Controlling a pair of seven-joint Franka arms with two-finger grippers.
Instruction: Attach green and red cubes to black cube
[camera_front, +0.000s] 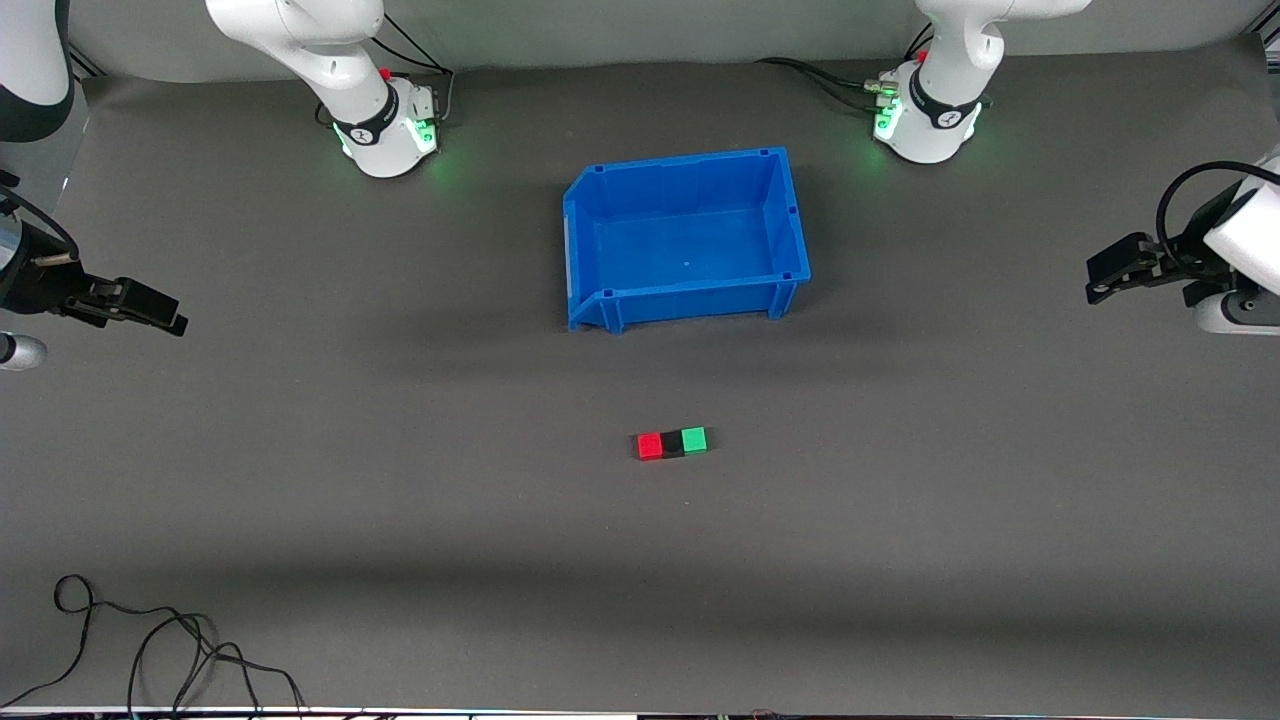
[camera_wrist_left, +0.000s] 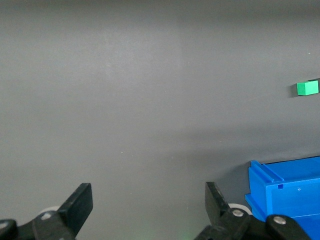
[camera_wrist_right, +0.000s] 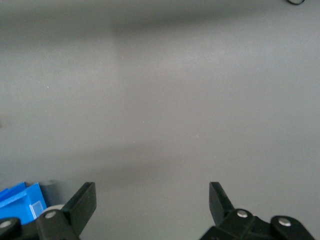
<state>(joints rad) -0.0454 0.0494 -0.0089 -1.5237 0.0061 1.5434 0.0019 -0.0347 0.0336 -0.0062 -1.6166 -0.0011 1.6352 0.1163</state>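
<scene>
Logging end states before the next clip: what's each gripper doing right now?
Left gripper: open, holding nothing, waiting at the left arm's end of the table.
Right gripper: open, holding nothing, waiting at the right arm's end.

The grey table (camera_front: 300, 480) carries a blue bin (camera_front: 790, 215), joined red (camera_front: 650, 446), black (camera_front: 672, 443), green cubes (camera_front: 694, 439), and a cable (camera_front: 170, 640).

The desk (camera_front: 400, 480) is covered in matt dark grey cloth-like sheet, the blue bin (camera_front: 790, 235) looks like smooth, slightly glossy plastic, and the red cube (camera_front: 650, 446), black cube (camera_front: 672, 443) and green cube (camera_front: 694, 439) look matt.
</scene>
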